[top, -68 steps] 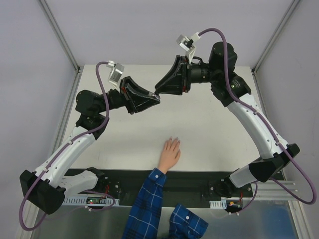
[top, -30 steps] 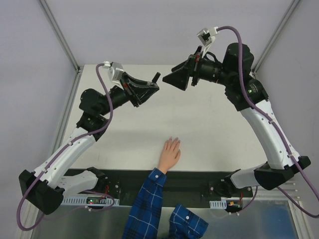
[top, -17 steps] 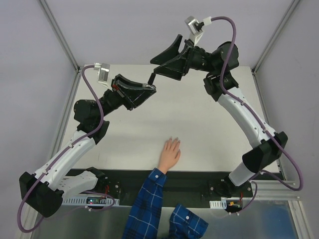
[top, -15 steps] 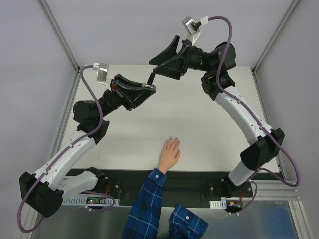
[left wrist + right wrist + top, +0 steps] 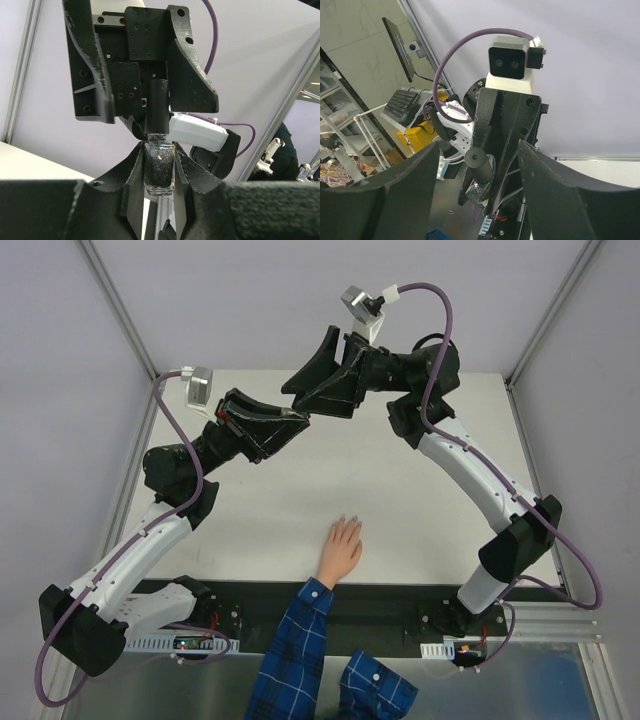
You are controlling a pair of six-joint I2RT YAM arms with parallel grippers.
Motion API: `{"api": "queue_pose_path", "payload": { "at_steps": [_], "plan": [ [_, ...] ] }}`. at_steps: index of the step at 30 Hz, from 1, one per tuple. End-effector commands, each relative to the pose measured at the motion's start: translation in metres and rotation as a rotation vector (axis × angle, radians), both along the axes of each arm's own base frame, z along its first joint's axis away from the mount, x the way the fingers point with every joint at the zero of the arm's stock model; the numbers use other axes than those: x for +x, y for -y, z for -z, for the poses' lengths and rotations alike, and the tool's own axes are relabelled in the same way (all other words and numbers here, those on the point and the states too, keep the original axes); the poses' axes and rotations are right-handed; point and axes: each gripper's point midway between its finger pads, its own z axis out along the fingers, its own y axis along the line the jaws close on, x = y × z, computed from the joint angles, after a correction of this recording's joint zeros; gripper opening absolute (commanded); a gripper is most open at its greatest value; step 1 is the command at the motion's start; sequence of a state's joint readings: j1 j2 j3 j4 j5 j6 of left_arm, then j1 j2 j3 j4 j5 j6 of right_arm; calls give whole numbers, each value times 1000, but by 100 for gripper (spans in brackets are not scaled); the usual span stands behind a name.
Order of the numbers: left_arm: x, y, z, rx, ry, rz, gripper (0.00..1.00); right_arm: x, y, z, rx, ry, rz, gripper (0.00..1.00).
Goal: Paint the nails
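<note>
The nails, too small to make out, tip a pale hand lying flat at the table's 6 o'clock edge. Toward 11 o'clock from it, the left gripper clamps a glittery dark bottle. The right gripper gapes wide around the black cap, clear of it.

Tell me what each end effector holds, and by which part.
The left end effector clamps the small glass bottle of dark glittery polish by the sides of its body, black cylindrical cap upward. The right end effector is open and holds nothing.

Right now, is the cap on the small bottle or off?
On: the black cap sits on the neck of the bottle clamped in the left gripper. Tight or loose, cannot tell.
</note>
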State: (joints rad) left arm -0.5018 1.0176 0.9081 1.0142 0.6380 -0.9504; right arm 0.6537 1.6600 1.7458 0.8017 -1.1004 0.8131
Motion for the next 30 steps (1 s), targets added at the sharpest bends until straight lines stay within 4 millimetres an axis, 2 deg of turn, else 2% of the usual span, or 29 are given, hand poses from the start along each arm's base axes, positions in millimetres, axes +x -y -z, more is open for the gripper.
{"api": "queue_pose_path", "payload": {
  "at_steps": [1, 4, 5, 7, 8, 14, 16, 17, 18, 19, 20, 21, 22, 23, 24, 25, 26, 27, 29, 30],
  "plan": [
    [-13, -9, -18, -46, 87, -1, 0, -18, 7, -13, 47, 88, -30, 61],
    [-13, -9, -17, -43, 88, -3, 0, -18, 5, -13, 44, 83, -37, 51],
    [-13, -10, -17, -44, 90, -6, 0, -18, 4, -12, 39, 85, -42, 40],
    [-12, -10, -17, -42, 88, -7, 0, -16, 2, -10, 33, 71, -45, 29],
    [-10, -10, -17, -41, 89, -11, 0, -16, 1, -9, 30, 69, -48, 20],
    [4, -8, -22, -19, 150, -93, 0, -9, -3, 1, 26, 45, -14, 1],
    [20, -6, -16, 11, 133, -154, 0, -4, -6, 8, 11, 42, 17, 0],
    [27, -6, -17, 37, 179, -209, 0, -2, -5, 9, 12, 34, 50, 0],
    [36, -6, -16, 60, 179, -248, 0, 6, -9, 22, -50, -32, 81, 0],
    [47, -3, -8, 109, 163, -277, 0, 13, -14, 33, -64, 49, 151, 0],
    [57, -2, -13, 156, 229, -334, 0, 22, -11, 23, -66, 62, 284, 0],
    [65, 0, -11, 199, 241, -363, 0, 29, -16, 72, -291, -34, 378, 0],
    [89, -1, 8, 309, 206, -452, 0, 38, -12, 89, -392, -7, 508, 0],
    [101, -1, -2, 332, 221, -501, 0, 79, 11, 81, -459, 74, 848, 0],
    [110, -2, 0, 361, 227, -545, 0, 75, 25, 115, -647, 13, 961, 0],
    [129, -6, 8, 417, 224, -636, 0, 90, 48, 117, -691, -20, 1133, 1],
    [138, -8, 12, 435, 211, -681, 0, 86, 47, 119, -673, -127, 1153, 1],
    [143, -7, 16, 447, 210, -699, 0, 76, 40, 116, -659, -124, 1154, 0],
    [159, -5, 24, 475, 200, -756, 0, 78, 40, 110, -686, -91, 1239, 0],
    [162, -2, 25, 476, 197, -765, 0, 74, 31, 97, -686, -83, 1241, 0]
  ]
}}
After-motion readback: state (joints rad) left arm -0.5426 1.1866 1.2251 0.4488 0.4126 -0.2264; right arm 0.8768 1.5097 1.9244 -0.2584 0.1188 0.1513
